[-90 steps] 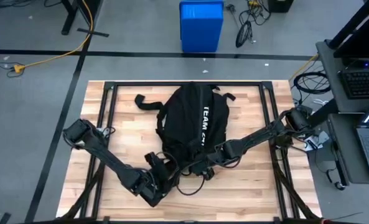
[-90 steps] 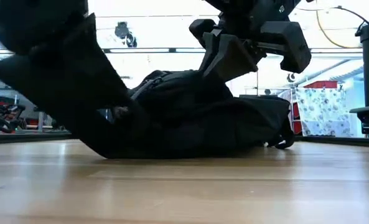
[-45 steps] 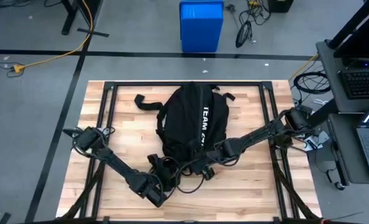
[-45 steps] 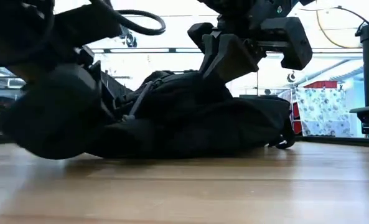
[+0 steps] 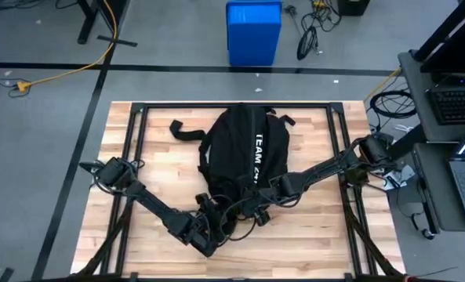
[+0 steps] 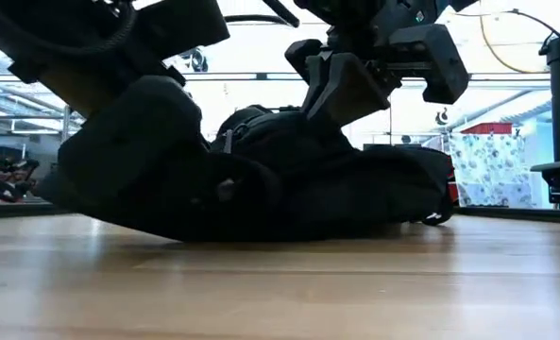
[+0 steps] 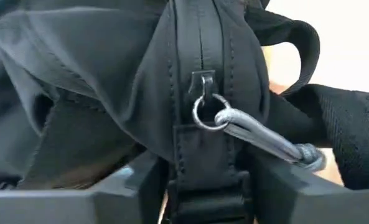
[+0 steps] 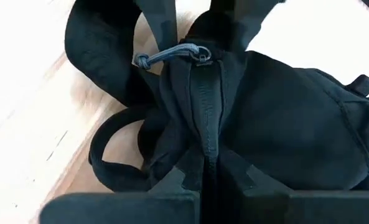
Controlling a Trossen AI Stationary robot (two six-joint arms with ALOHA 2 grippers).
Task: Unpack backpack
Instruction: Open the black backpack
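High view: a large black backpack [image 5: 244, 153] lies flat at the middle of the wooden tabletop [image 5: 158, 180], white lettering facing up, a strap trailing toward the left edge. Both dark arms meet at the end of the bag nearest the front edge. The left tool [image 7: 203, 186] is closed narrow on a fold of backpack fabric along the zipper seam, just below a metal ring and cord pull [image 7: 259, 137]. The right tool [image 8: 210, 183] likewise pinches the zipper seam of the backpack.
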